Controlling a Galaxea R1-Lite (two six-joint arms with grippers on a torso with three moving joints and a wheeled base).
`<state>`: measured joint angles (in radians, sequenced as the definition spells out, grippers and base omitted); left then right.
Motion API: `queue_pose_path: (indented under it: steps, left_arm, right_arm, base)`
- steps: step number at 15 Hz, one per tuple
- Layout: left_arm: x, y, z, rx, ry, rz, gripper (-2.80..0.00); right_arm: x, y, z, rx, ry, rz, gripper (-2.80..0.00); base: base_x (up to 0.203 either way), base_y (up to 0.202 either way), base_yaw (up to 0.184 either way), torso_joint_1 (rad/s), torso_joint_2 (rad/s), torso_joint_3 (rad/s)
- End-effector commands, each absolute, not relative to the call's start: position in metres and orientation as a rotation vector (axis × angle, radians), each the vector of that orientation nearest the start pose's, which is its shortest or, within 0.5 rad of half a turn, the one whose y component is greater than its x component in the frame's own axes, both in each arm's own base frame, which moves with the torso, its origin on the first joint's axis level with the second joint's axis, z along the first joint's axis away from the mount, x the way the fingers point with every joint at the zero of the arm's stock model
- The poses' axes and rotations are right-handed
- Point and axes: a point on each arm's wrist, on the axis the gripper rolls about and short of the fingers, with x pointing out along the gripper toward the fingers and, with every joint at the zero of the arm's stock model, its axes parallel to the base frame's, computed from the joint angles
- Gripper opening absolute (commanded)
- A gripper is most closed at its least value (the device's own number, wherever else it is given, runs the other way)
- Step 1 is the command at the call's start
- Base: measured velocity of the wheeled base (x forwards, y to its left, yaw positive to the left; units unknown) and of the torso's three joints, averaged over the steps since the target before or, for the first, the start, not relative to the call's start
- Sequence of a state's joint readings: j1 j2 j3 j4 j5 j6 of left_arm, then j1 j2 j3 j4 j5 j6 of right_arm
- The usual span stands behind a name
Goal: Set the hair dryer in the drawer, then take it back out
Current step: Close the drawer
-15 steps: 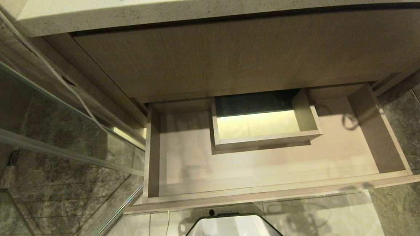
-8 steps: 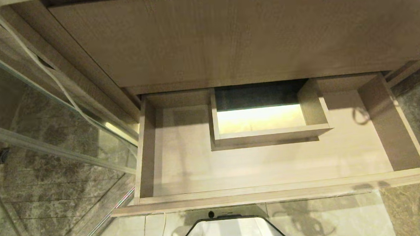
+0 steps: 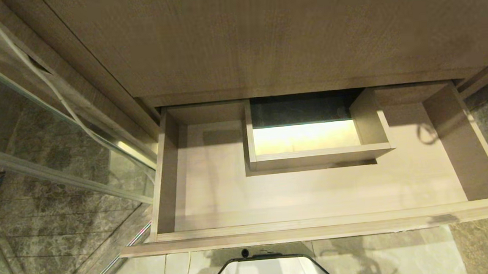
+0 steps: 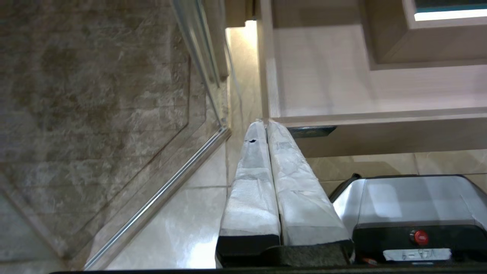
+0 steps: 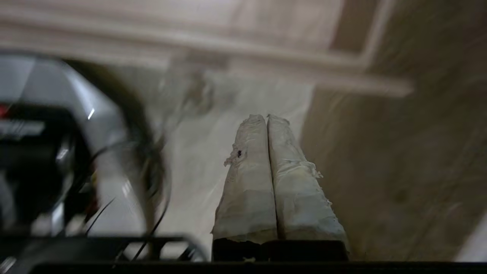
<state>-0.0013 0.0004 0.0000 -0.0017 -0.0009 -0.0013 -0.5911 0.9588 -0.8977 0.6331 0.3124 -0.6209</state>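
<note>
Plainly the drawer (image 3: 315, 196) stands pulled out under the taller wood panel (image 3: 263, 38), and its floor shows nothing on it; the hair dryer is in none of the views, so where it lies cannot be told. Neither arm shows in the head view. The left gripper (image 4: 266, 123) hangs low beside the robot's base (image 4: 403, 198), its padded fingers (image 4: 251, 182) pressed together on nothing, tips near the drawer's left front corner. The right gripper (image 5: 266, 117) is likewise clenched and empty, above pale floor tile (image 5: 228, 133) short of the drawer's front edge. Judged from this, either the dryer is not yet fetched or the whole task is already done; the views do not settle which. If the first, the next move calls for finding and grasping the dryer before anything goes in. Room inside is wide on both sides, but the boxed cut-out (image 3: 317, 162) at mid-back juts forward and narrows the middle, so the open stretches to its left and right, or the strip along the front, seem the easier places to set something down. The drawer's front lip (image 3: 317, 233) and side walls are raised edges that a descending hand should clear. A glass panel with a metal frame (image 3: 60, 178) stands close on the robot's left, leaving that arm little sideways room there.
</note>
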Motion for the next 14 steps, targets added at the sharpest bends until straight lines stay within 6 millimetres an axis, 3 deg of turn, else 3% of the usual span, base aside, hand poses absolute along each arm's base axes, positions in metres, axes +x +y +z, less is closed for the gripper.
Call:
queue_pose_path:
  steps: [1, 5, 9, 14]
  left_arm:
    - [-0.023, 0.000, 0.075, -0.002, 0.002, -0.002, -2.80]
    - [-0.023, 0.000, 0.075, -0.002, 0.000, -0.003, -2.80]
    - [-0.023, 0.000, 0.075, -0.002, 0.002, -0.002, -2.80]
    - [-0.023, 0.000, 0.075, -0.002, 0.000, -0.002, -2.80]
  right_arm:
    - [0.100, -0.059, 0.212, -0.152, 0.916, 0.024, -2.80]
    - [0.135, -0.086, 0.170, -0.011, 1.171, 0.073, -2.80]
    - [0.170, -0.110, 0.140, 0.051, 1.333, 0.099, -2.80]
    - [0.239, -0.143, 0.107, -0.015, 1.336, 0.107, -2.80]
  base:
    - [0.000, 0.000, 0.000, 0.061, 0.05, 0.119]
    - [0.000, 0.000, 0.000, 0.039, 0.04, 0.040]
    - [0.000, 0.000, 0.000, 0.029, 0.00, 0.038]
    - [0.000, 0.000, 0.000, 0.000, 0.00, 0.000]
